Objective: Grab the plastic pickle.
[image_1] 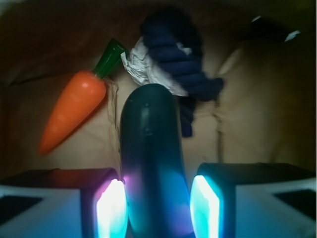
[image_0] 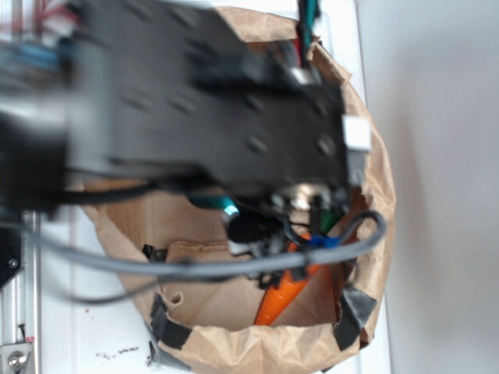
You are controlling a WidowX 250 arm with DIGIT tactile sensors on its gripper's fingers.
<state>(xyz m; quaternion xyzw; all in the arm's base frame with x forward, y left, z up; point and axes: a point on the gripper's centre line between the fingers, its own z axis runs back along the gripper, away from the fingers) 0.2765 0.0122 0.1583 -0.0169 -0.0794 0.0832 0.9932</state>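
Nearly done: gripper jaws closed on the plastic pickle inside the paper bag; lifting remains.

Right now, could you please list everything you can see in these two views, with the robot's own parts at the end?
plastic pickle: one, glossy dark green, lying lengthwise between the two claw fingers in the wrist view.
carrot: one, orange with a green stem, left of the pickle on the bag floor.
rope: one, dark navy, knotted, beyond the pickle's far end.
crumpled white scrap: one, white, tucked against the rope.
paper bag: one, brown, rim rolled down and patched with dark tape, holding all the items.
cable: one, grey, draped across the bag opening.
claw: one, fingers glowing pink and cyan, either side of the pickle, touching it.
arm: one, black, blurred, over the bag.
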